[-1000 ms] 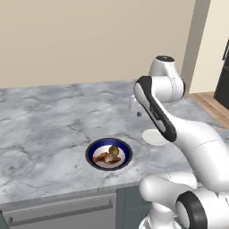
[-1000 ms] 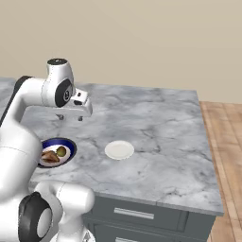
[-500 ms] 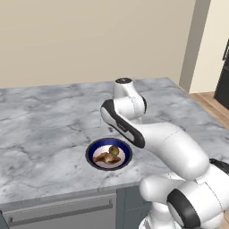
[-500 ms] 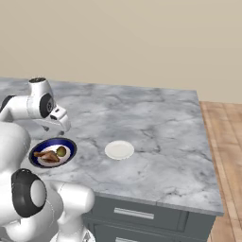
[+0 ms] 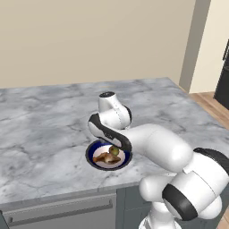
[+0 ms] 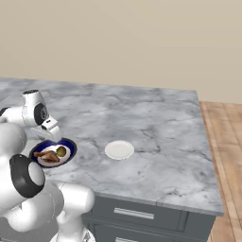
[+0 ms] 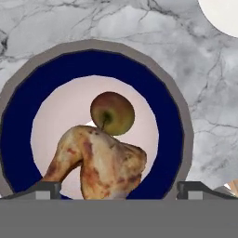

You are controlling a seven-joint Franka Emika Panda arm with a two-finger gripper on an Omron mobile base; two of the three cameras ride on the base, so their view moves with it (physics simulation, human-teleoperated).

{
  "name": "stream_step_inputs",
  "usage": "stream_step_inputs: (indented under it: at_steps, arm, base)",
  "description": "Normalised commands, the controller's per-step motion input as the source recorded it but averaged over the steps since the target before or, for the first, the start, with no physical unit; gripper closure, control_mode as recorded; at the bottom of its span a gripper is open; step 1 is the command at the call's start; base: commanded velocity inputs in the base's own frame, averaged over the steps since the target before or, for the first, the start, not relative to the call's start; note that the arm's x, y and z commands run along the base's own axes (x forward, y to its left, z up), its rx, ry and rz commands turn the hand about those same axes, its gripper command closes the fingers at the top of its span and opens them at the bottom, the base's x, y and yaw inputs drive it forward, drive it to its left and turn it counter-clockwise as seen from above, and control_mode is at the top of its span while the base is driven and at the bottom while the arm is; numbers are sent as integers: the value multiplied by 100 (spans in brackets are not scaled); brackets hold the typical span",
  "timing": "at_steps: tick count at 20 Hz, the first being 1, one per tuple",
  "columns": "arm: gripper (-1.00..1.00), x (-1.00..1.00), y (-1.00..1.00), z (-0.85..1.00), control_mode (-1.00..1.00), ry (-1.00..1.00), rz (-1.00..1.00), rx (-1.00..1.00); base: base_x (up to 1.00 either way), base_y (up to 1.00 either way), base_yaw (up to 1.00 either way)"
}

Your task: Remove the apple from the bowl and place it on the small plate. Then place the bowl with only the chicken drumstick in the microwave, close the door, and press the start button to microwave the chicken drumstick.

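Observation:
The bowl (image 7: 93, 58), dark blue with a white inside, lies on the marble counter right below my hand. In it the apple (image 7: 112, 113) rests against the thick end of the chicken drumstick (image 7: 100, 160). My gripper (image 7: 119, 189) hovers above them, open, its fingertips (image 7: 44, 188) wide apart with nothing held. From the right base view the gripper (image 6: 53, 137) hangs just over the bowl (image 6: 71, 144), with the apple (image 6: 61, 151) beside the drumstick (image 6: 47, 155). The small plate (image 6: 119, 150) lies to the right. In the left base view the arm covers part of the bowl (image 5: 91, 154).
The grey marble counter (image 6: 156, 123) stretches wide around the bowl and the plate. Its front edge (image 5: 58, 194) runs close to the bowl. A corner of the small plate (image 7: 223, 14) shows at the hand view's top right.
The arm has swung from over the counter behind the bowl and small plate leftward to the bowl and come down over it. Bowl, apple, drumstick and plate have stayed in place.

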Motion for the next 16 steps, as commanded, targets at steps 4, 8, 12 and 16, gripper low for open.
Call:
stream_step_inputs:
  at_steps: [4,8,12,16]
  arm:
    - [-100,0,0,-21,-100,-5,-2,0]
    - [-100,13,0,-30,-100,0,0,0]
    - [-100,10,0,-44,-100,0,0,1]
    - [-100,21,-10,-27,-100,0,0,2]
  base:
    - [0,0,0]
    - [0,0,0]
    - [0,0,0]
    - [0,0,0]
